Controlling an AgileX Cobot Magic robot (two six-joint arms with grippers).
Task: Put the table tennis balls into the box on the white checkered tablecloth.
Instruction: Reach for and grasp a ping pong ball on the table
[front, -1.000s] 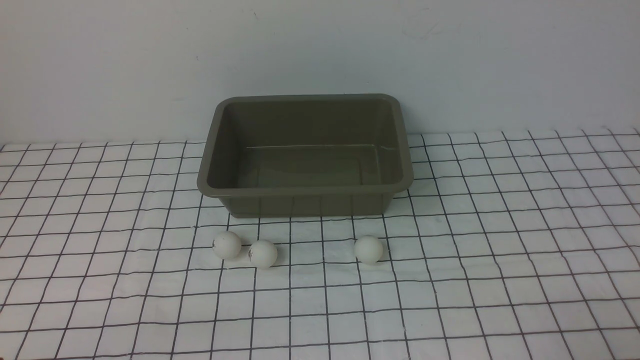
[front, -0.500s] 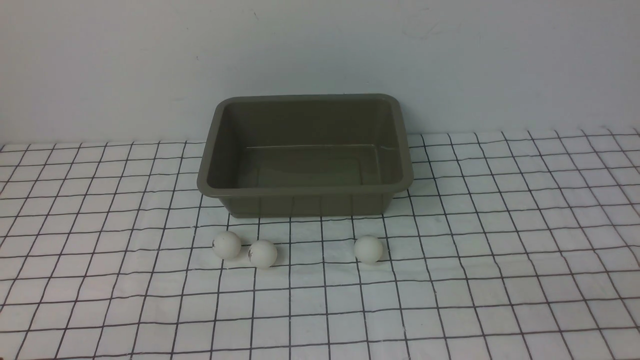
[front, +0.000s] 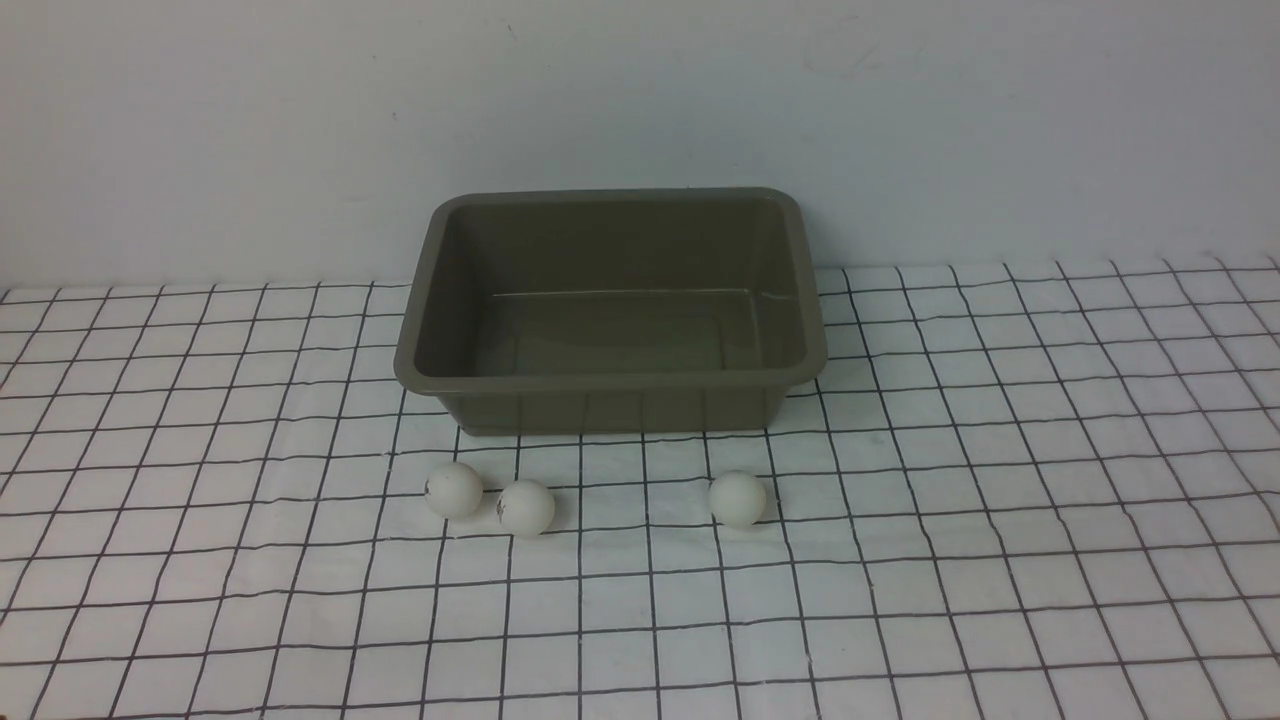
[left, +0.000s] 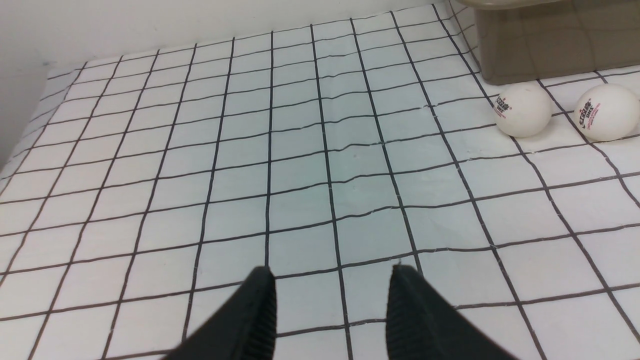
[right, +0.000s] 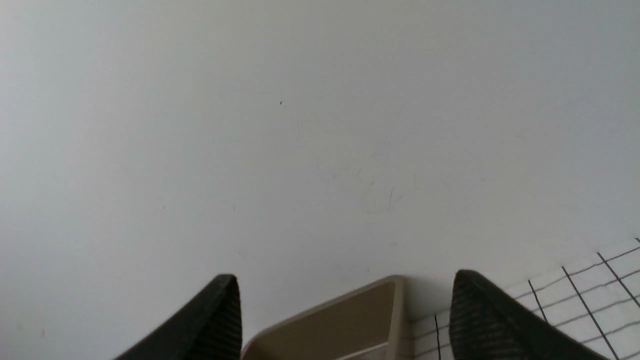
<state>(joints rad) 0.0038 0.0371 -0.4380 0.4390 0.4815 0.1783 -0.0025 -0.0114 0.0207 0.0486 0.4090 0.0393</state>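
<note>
The left gripper (left: 331, 280) has its jaws spread with nothing between them, and so does the right gripper (right: 345, 280), which faces the wall (right: 320, 125). The left ball (front: 453, 490) and middle ball (front: 526, 507) sit close together on the tablecloth (front: 1000, 500) at 7 o'clock from the box (front: 610, 380), the right ball (front: 738, 498) at 5 o'clock, so the left arm looks nearer. Both wrist views cut the box off.

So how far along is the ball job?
Done: nothing; the box holds no balls. In hand: nothing; the left hand and right hand are open, holding nothing. Left: all three table tennis balls, lying on the tablecloth in front of the box.
</note>
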